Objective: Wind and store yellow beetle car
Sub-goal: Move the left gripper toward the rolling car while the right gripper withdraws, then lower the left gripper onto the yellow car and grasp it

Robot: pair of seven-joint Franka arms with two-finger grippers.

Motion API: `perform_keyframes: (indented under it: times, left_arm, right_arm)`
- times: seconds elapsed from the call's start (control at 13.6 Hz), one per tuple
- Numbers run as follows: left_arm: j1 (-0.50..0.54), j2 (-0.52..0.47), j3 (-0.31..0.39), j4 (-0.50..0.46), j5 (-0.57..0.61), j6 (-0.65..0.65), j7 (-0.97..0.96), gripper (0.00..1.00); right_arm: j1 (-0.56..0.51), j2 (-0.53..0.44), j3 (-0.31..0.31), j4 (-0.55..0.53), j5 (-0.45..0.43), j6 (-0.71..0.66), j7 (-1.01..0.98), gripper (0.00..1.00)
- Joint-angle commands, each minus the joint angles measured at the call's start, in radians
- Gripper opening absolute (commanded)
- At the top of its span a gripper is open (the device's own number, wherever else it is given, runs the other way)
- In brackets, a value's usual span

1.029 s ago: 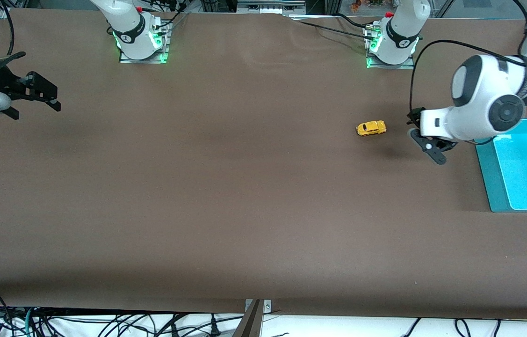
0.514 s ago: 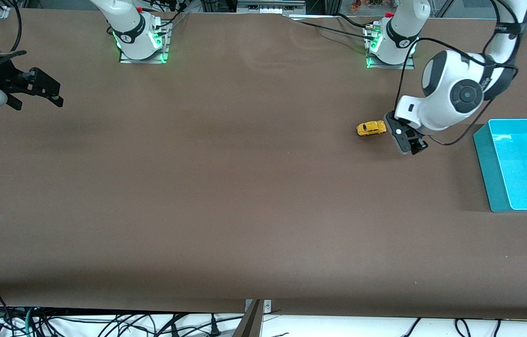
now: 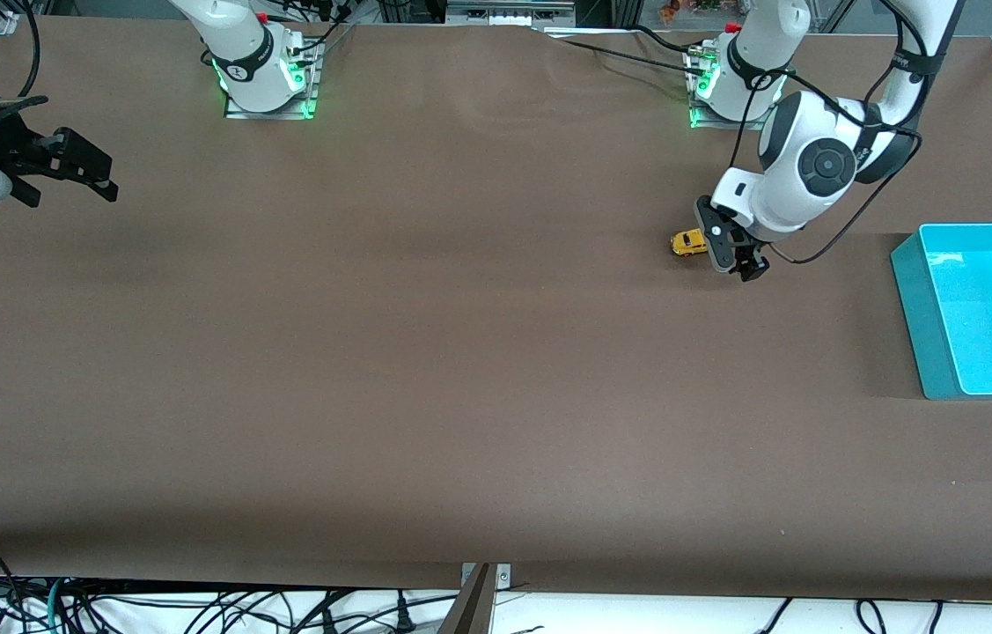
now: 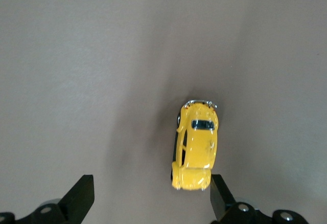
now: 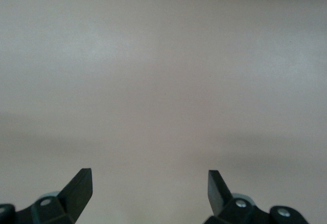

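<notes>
Jaws of the left gripper stand spread wide, grasping nothing, hanging just over the yellow beetle car. From the front cam the gripper body hides part of the car; only the end toward the right arm's side shows. Left wrist view: car sits on its wheels on the brown counter, roof up, dark window visible. One fingertip is just beside the car's nearer end, the other fingertip well apart from it, so the car lies off-center in the gap, close to one finger. No contact seen btw fingers and car.

Car position: on the counter toward the left arm's end, nearer the front cam than the left arm's base, apart from the teal bin. Bin stands at the counter edge at the left arm's end, a bit nearer the front cam than the car; its inside shows only the pale blue floor.

Right gripper waits over the counter's edge at the right arm's end, well apart from car and bin. Its jaws are also released wide; right wrist view shows both fingertips over bare counter w/ nothing btw them. Right arm's base has green lights on, same as the left's.
</notes>
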Motion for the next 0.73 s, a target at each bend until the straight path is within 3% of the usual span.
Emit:
perform_keyframes:
  times: [0.0, 0.22, 0.66]
  left_arm:
    - [0.006, -0.02, -0.018, -0.083, -0.006, 0.108, 0.027, 1.0]
    - [0.005, 0.017, -0.037, -0.104, 0.016, 0.127, 0.027, 1.0]
    - [0.012, 0.12, -0.038, -0.162, 0.045, 0.334, 0.026, 1.0]
  right_arm:
    - [0.004, -0.008, -0.015, -0.004, 0.01, -0.003, 0.015, 1.0]
    - [0.004, -0.002, -0.024, -0.004, 0.009, -0.008, 0.009, 1.0]
    - [0.004, -0.004, -0.041, 0.011, -0.007, -0.012, 0.006, 1.0]
